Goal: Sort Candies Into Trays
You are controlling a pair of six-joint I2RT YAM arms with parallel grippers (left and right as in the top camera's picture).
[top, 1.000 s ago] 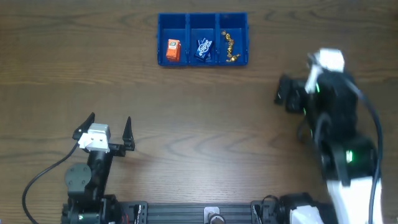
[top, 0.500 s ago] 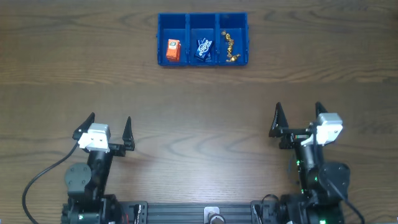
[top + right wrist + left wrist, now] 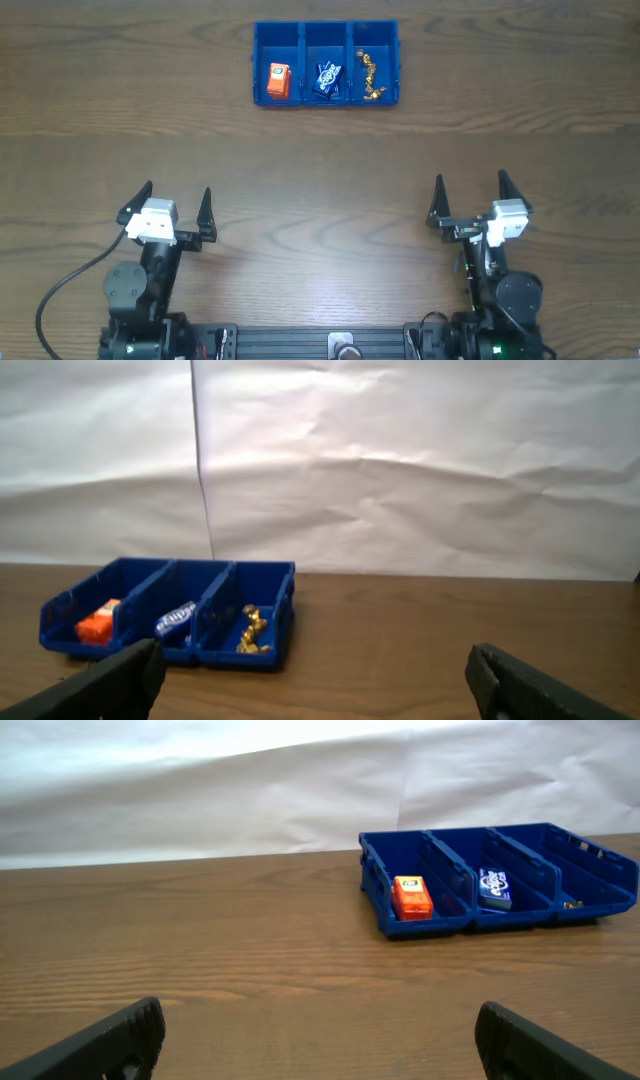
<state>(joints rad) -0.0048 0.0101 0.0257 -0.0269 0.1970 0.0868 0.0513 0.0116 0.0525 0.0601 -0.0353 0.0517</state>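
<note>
Three compartments of the blue tray [image 3: 258,60], at twelve o'clock on the table [image 3: 320,180], hold an orange candy [image 3: 279,80], a blue candy [image 3: 327,78] and gold candies [image 3: 371,75]. At seven the left gripper [image 3: 177,190] and at five the right gripper [image 3: 470,180] stand wide open, holding nothing. Each piece looks small and light, its wrapper likely slippery; pinch across the narrow sides.

top: overhead, down | wrists: low, level — all share tray [image 3: 303,50], seemingly distant
</note>
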